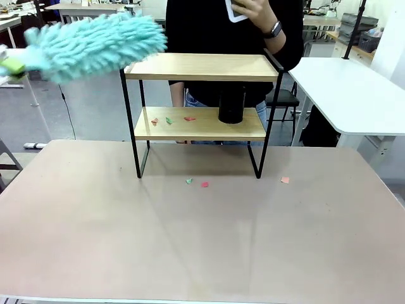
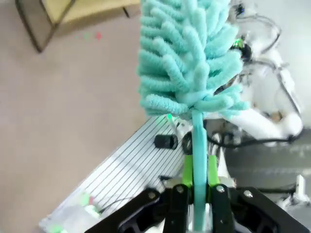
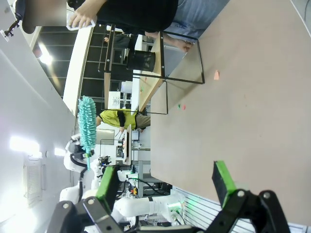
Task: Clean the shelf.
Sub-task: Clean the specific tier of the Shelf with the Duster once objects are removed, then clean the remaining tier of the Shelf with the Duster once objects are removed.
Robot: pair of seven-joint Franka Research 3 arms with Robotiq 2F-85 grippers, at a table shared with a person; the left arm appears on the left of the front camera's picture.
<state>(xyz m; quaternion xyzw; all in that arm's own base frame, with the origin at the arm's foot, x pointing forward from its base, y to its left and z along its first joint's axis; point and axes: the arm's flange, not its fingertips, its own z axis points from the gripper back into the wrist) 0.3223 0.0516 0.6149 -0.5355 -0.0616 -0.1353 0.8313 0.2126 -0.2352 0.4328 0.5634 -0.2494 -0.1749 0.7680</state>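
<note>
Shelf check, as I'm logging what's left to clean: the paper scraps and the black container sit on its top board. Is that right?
No. The front view shows the paper scraps and the black container on the lower board of the shelf, not its top board.

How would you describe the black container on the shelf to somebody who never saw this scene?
On the beige table stands a two-tier shelf. On its lower board, towards the right, is the black container: tall and cylindrical, unlike the small flat coloured scraps beside it.
</note>
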